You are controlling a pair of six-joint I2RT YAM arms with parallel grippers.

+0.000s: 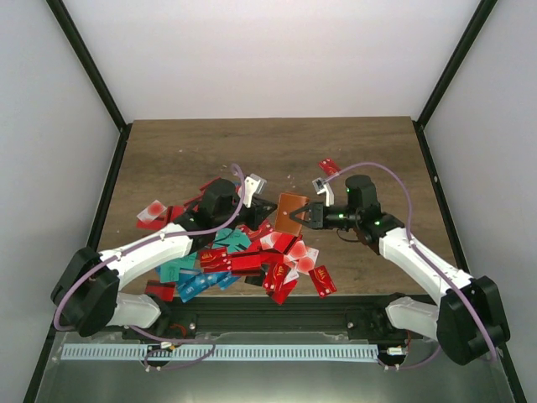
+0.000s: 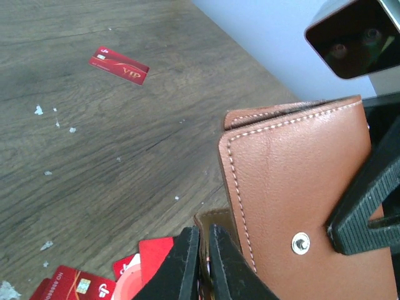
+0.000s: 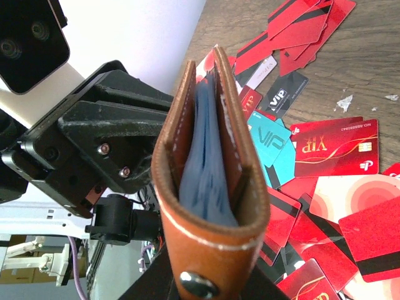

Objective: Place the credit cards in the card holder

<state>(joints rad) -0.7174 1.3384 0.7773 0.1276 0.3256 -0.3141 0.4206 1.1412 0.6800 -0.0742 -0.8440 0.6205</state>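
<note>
The brown stitched card holder (image 1: pixel 291 213) hangs above the table between both arms. My right gripper (image 1: pixel 309 215) is shut on its snap end, and in the right wrist view the card holder (image 3: pixel 212 187) gapes slightly, pale blue inside. My left gripper (image 2: pixel 203 234) is shut on a thin brown flap of the card holder (image 2: pixel 294 187), just under the main leather face. The credit cards (image 1: pixel 252 260), mostly red with some teal and blue, lie heaped below and near the front edge. Red, teal and black cards (image 3: pixel 331 147) spread under the holder.
One red VIP card (image 2: pixel 119 65) lies alone on the far wood, also seen as a red card (image 1: pixel 330 166) behind the right arm. A white card with a red circle (image 1: pixel 151 214) sits at the heap's left. Black frame posts (image 1: pixel 109 185) flank the table.
</note>
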